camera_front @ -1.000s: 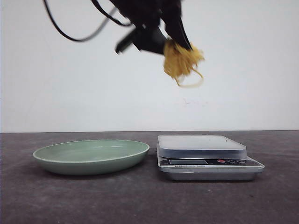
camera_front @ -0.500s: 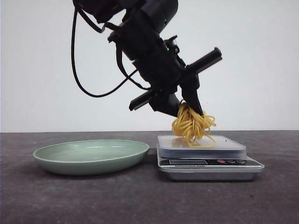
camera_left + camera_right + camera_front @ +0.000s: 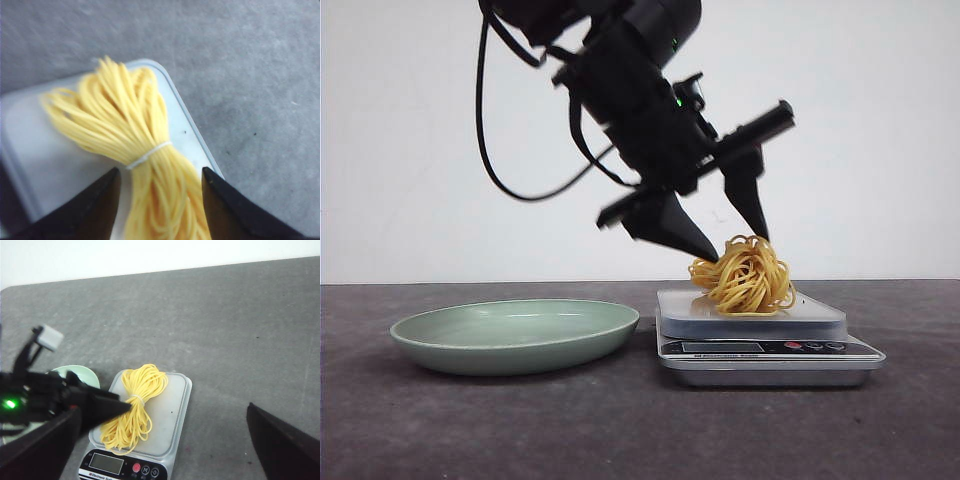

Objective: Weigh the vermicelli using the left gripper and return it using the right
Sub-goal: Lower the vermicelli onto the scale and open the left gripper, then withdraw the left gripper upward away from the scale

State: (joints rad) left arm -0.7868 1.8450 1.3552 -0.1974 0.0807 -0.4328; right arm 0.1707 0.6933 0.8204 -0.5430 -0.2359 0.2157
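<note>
The bench [image 3: 470,430] is showing a matt, rough grey surface. The plate [image 3: 515,335] is gleaming like glazed ceramic. The scale [image 3: 760,345] is looking like silvery plastic, its platform smooth. The vermicelli [image 3: 745,278] strands are shining faintly.

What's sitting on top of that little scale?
A tied bundle of vermicelli lies on the scale platform, the open left gripper just above. The platform beneath the noodles is partly hidden.

Front cam sits low at table level, looking forward. Left wrist cam is right over the scale [image 3: 35,150]; right wrist looks down from higher, sharing that scale [image 3: 165,425].
</note>
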